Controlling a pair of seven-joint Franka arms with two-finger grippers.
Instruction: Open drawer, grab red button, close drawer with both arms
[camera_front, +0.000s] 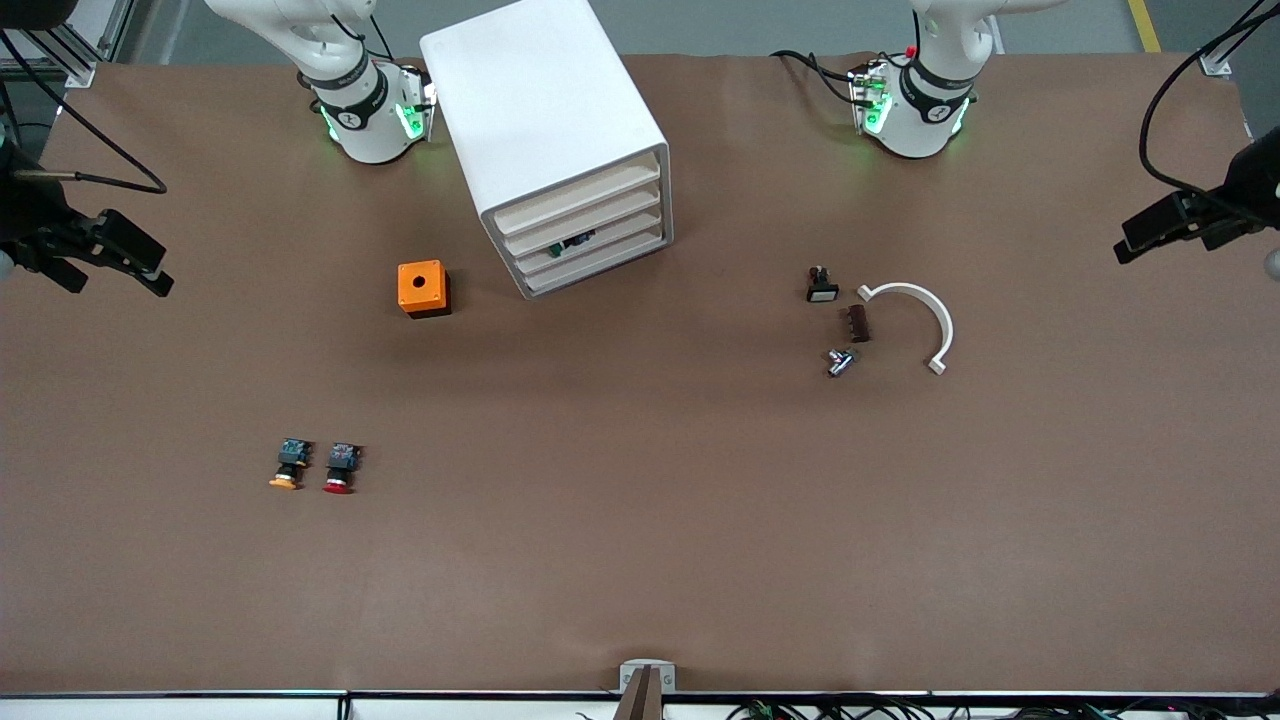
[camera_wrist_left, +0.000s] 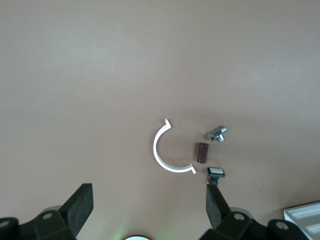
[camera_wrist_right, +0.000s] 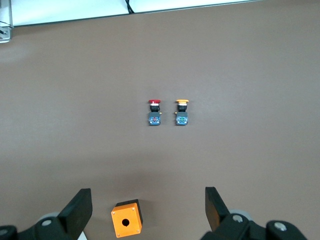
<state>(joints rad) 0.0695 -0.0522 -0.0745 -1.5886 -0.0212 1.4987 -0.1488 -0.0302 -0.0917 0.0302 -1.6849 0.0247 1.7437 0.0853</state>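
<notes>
This is a robotics lab or test cell, not a home or shop. Two white arms (camera_front: 360, 90) stand bolted at one edge of a wide table (camera_front: 640, 560) covered in plain brown matting, their bases lit green, with loose cables (camera_front: 110, 150) and aluminium framing (camera_front: 90, 40) at the edges and grey industrial flooring with a yellow line (camera_front: 1140, 25) past the table. Small industrial parts lie spread on the mat: push buttons (camera_front: 340, 468), an orange switch box (camera_front: 423, 288) and a white drawer cabinet (camera_front: 560, 140).
</notes>
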